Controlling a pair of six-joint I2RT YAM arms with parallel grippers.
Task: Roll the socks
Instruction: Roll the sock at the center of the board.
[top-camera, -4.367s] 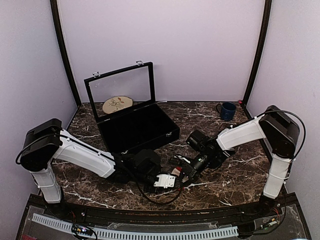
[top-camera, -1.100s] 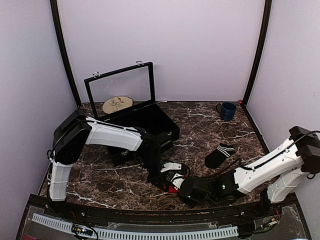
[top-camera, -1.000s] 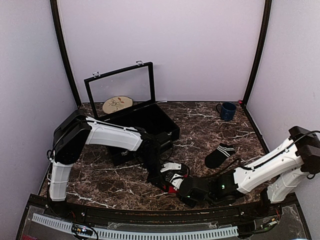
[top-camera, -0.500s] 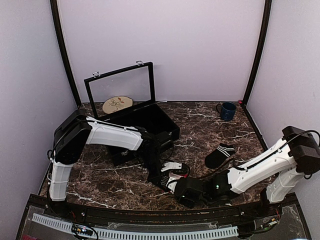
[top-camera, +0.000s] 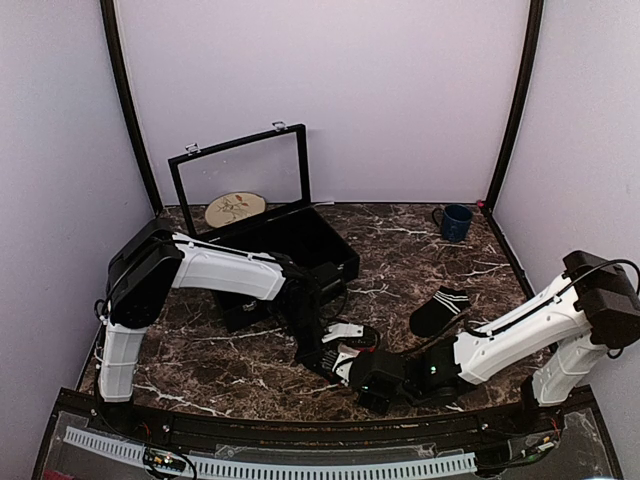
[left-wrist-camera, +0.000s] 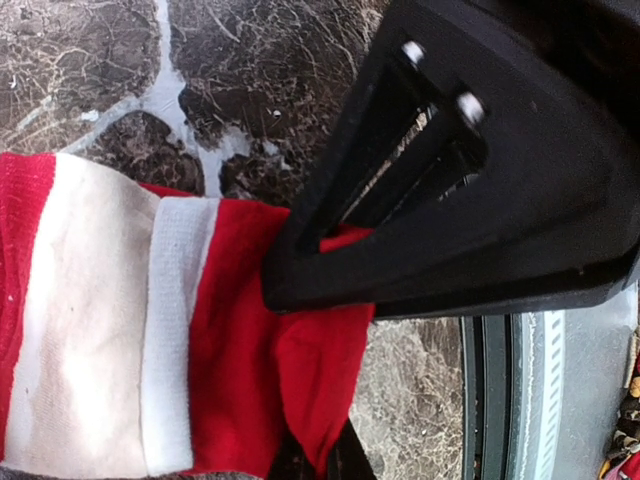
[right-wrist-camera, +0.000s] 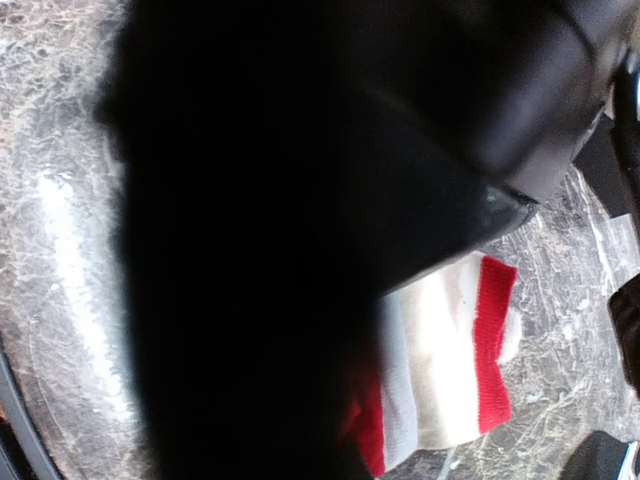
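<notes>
The red sock (top-camera: 348, 348) with white bands lies bunched on the marble near the front edge, between both grippers. My left gripper (top-camera: 325, 352) is shut on its red end; in the left wrist view the fabric (left-wrist-camera: 230, 330) runs in between the black fingers (left-wrist-camera: 450, 200), with the gripper (left-wrist-camera: 312, 375) pinching it. My right gripper (top-camera: 362, 375) lies low at the sock's near side. In the right wrist view its fingers form one dark mass with no gap, and the red-and-white sock (right-wrist-camera: 450, 370) runs in under the gripper (right-wrist-camera: 350, 400). The black sock (top-camera: 438, 310) with white stripes lies flat and alone to the right.
An open black case (top-camera: 275, 255) with a raised glass lid stands behind the left arm. A round patterned plate (top-camera: 235, 208) shows behind the lid. A blue mug (top-camera: 456, 221) stands at the back right. The table's front rail (top-camera: 300, 465) is close to both grippers.
The right arm has slid left along the front edge onto the red sock, and its jaws have closed. The left gripper has kept its hold and its place.
</notes>
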